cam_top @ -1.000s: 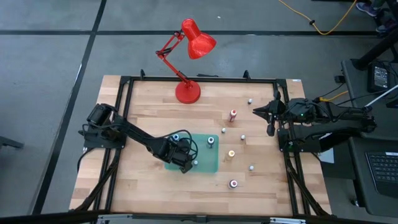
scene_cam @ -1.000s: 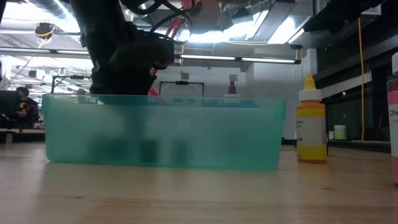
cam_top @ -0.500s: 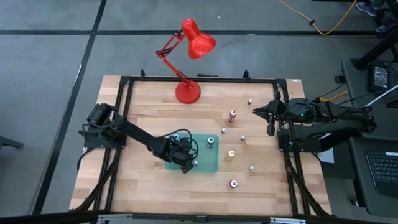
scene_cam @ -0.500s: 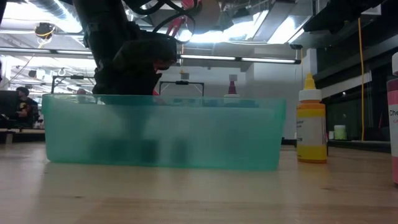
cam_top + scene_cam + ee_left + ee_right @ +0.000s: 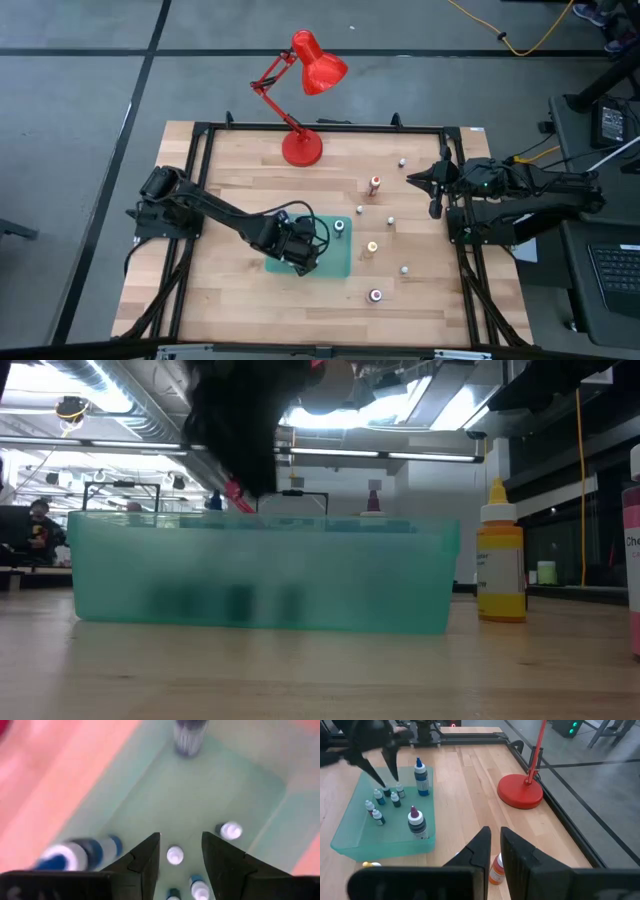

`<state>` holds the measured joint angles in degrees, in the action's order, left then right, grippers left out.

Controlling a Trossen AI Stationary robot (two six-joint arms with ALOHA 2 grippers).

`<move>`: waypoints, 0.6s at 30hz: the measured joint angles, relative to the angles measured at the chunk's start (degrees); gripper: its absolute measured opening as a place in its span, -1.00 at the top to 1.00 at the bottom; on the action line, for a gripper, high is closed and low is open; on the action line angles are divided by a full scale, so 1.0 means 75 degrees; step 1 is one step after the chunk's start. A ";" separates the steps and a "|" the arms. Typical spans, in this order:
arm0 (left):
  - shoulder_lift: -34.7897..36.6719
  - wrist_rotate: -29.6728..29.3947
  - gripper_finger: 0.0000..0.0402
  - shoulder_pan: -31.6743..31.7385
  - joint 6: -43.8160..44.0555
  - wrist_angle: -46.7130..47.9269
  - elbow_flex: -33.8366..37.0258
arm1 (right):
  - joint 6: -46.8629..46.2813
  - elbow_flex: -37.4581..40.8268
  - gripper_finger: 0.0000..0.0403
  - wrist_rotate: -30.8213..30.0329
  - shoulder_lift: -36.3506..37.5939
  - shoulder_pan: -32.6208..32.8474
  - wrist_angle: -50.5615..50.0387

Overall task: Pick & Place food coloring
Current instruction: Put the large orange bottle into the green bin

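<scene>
A translucent green tray [image 5: 335, 262] lies mid-table. Several tiny food coloring bottles [image 5: 379, 797] stand upright on its floor, beside a taller blue bottle [image 5: 421, 778] and a dark purple one [image 5: 416, 823]. My left gripper [image 5: 181, 836] hangs open above the tray, fingers pointing steeply down, with nothing between them; a white-capped bottle [image 5: 174, 855] stands below the gap. From the right wrist view it [image 5: 389, 776] is clear above the small bottles. More bottles stand on the bare wood: orange [image 5: 371, 247], red [image 5: 375, 184], magenta [image 5: 376, 295]. My right gripper [image 5: 492, 845] waits shut at the table's right edge.
A red desk lamp [image 5: 303, 148] stands on its round base at the far side of the table. Small loose pale caps or bottles [image 5: 404, 268] dot the wood right of the tray. A black frame [image 5: 200, 140] borders the table. The orange bottle [image 5: 500, 560] stands right of the tray wall.
My left gripper has risen out of the tray, from down among the small bottles to well above its rim, with a slight shift toward the table's right edge. The bottles in the tray stay upright where they were.
</scene>
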<state>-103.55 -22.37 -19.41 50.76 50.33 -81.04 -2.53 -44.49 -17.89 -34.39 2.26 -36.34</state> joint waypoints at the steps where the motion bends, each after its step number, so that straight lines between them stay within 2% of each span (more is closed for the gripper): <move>1: 0.0000 -0.0034 0.30 0.0025 -0.0092 0.0130 -0.0224 | -0.0002 -0.0001 0.77 0.0003 0.0001 0.0003 0.0003; 6: 0.0000 -0.0070 0.30 0.0270 -0.1088 0.0087 -0.1240 | 0.0000 -0.0003 0.77 0.0001 0.0001 0.0001 0.0003; 12: 0.0001 -0.0097 0.30 0.0897 -0.1767 0.0068 -0.2188 | -0.0002 -0.0002 0.77 0.0001 0.0001 0.0003 0.0003; 18: 0.0003 0.0068 0.30 0.1545 -0.2609 -0.0567 -0.2479 | -0.0001 -0.0001 0.77 0.0003 0.0001 0.0003 0.0002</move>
<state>-103.53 -21.85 -7.82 31.19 46.08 -99.63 -2.54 -44.50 -17.87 -34.38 2.28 -36.32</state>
